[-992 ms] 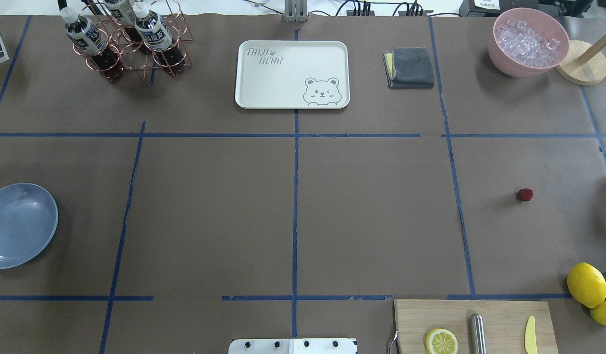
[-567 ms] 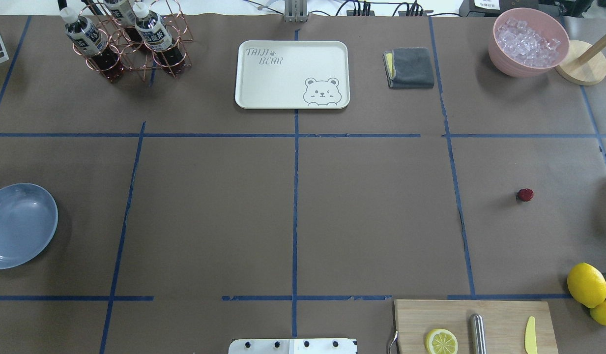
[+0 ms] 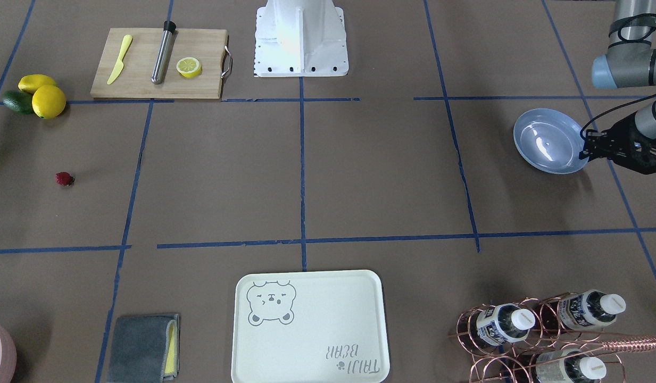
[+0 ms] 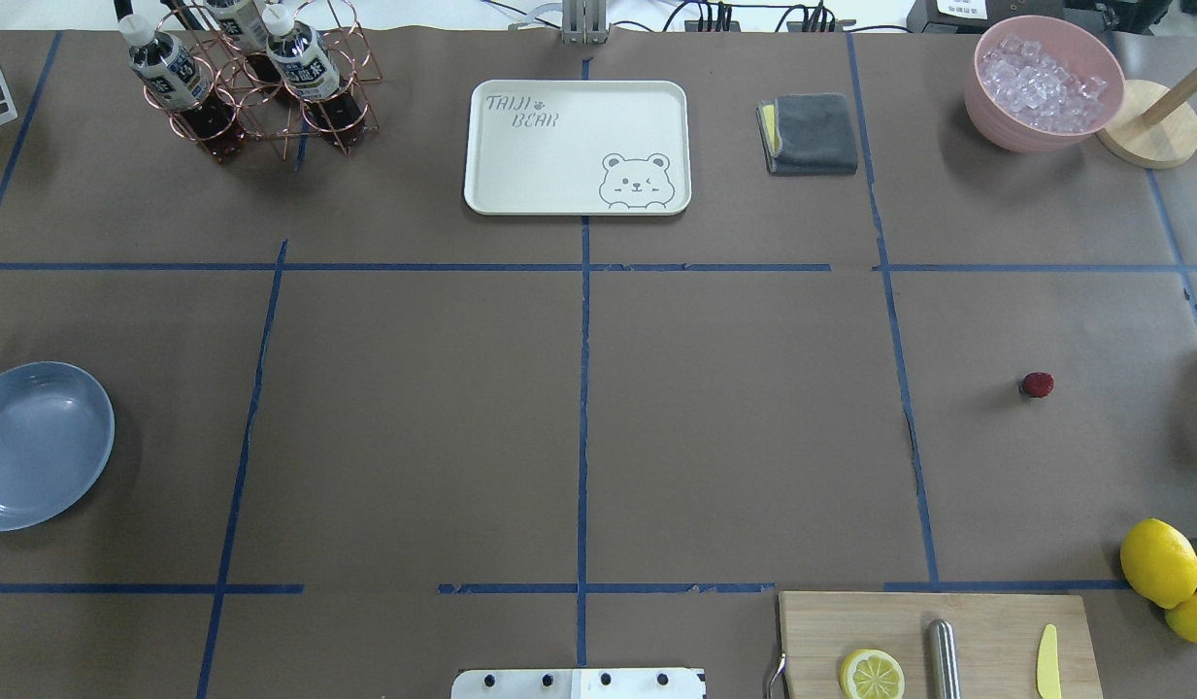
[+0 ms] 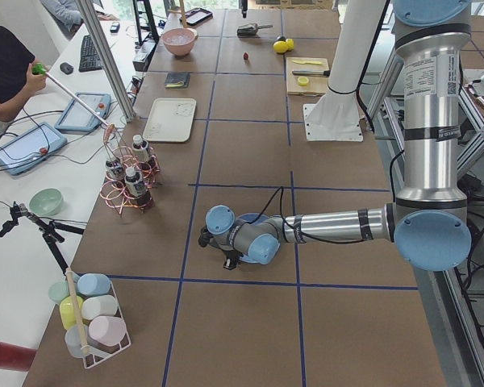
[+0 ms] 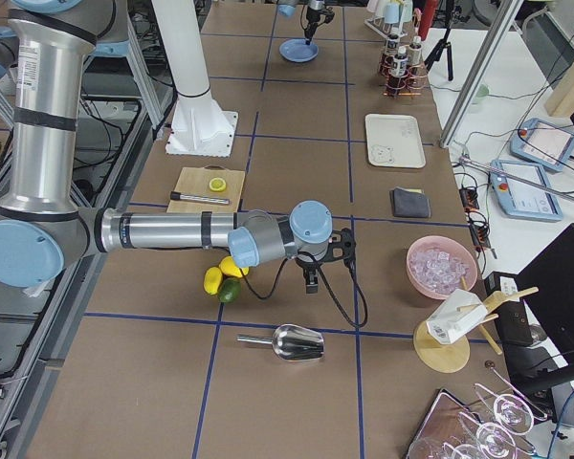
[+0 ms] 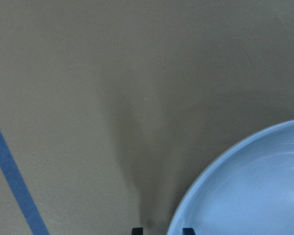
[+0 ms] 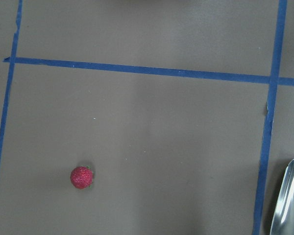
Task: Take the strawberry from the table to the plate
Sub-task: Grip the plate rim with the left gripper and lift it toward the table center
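The strawberry [image 4: 1037, 384] [image 3: 65, 178], small and dark red, lies alone on the brown table [image 4: 734, 427] in the right-hand grid cell. It shows low and left in the right wrist view [image 8: 82, 177]. The light blue plate [image 4: 35, 447] [image 3: 548, 141] rests at the table's left edge. My left gripper [image 3: 587, 148] [image 7: 162, 231] hovers at the plate's outer rim [image 7: 245, 191], fingertips apart and holding nothing. My right gripper [image 6: 309, 277] hangs over the table near the lemons, wide open and holding nothing.
Two lemons [image 4: 1159, 561] and an avocado sit at the right edge. A cutting board [image 4: 938, 641] near the front carries a lemon half, a metal rod and a yellow knife. A bear tray [image 4: 577, 146], grey cloth [image 4: 810, 133], ice bowl [image 4: 1043, 83] and bottle rack [image 4: 253, 78] line the back. A metal scoop [image 6: 282, 339] lies by the lemons.
The dark tip of my left gripper at the plate's left edge has slid further left, almost out of the overhead view. Strawberry and plate have not moved.
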`<action>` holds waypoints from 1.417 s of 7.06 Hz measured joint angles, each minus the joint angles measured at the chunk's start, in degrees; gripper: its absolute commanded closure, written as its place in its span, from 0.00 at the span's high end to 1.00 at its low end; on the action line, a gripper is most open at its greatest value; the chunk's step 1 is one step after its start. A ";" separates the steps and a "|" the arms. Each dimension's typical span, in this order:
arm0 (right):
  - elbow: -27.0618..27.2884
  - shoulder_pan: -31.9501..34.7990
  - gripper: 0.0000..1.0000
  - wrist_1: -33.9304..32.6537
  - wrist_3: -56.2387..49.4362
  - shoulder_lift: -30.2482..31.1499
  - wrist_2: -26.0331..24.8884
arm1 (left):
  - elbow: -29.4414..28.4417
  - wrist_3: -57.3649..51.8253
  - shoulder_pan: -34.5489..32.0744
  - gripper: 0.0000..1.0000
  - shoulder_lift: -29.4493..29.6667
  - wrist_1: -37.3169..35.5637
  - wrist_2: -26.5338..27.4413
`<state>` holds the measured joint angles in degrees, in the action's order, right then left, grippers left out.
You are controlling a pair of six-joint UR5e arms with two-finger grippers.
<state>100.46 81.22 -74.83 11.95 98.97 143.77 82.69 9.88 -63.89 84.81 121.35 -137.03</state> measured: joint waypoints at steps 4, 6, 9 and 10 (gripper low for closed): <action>0.33 -0.01 1.00 0.11 0.08 -0.34 0.97 | 12.98 15.81 0.17 0.00 0.14 0.40 -1.86; 0.58 -0.10 1.00 0.14 0.20 -0.48 1.54 | 16.59 34.02 3.82 0.00 3.48 5.65 -4.72; 0.72 -1.55 1.00 0.31 2.36 -1.51 3.13 | 11.84 65.77 18.98 0.00 22.68 10.56 0.65; 0.70 -2.00 1.00 0.33 2.94 -1.90 3.17 | 9.26 72.30 23.86 0.00 28.28 10.57 5.09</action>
<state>101.15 79.21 -74.50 14.89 97.07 146.94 91.95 82.18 -40.02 113.08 131.92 -131.93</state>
